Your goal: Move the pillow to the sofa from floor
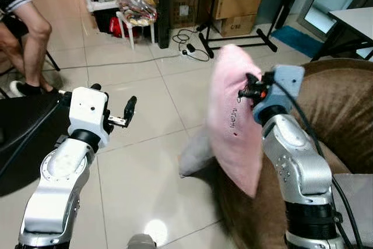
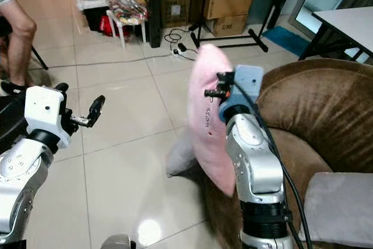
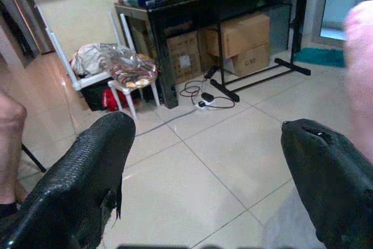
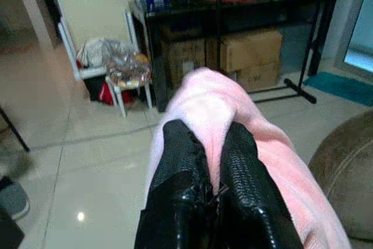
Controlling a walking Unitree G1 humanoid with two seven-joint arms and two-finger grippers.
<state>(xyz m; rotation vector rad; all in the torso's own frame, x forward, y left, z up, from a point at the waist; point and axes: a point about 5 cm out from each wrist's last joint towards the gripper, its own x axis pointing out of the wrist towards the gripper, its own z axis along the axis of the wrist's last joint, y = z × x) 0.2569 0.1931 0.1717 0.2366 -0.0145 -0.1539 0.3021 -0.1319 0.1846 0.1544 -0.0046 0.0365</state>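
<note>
Pinched at its upper edge so the pink pillow (image 1: 233, 118) hangs clear of the tiled floor (image 1: 145, 161), just beside the brown sofa (image 1: 341, 109). Right gripper (image 4: 211, 144) raised at chest height, forearm roughly level, jaws clamped tight on a fold. Left gripper (image 3: 210, 167) held forward over the floor, jaws wide apart, holding nothing.
</note>
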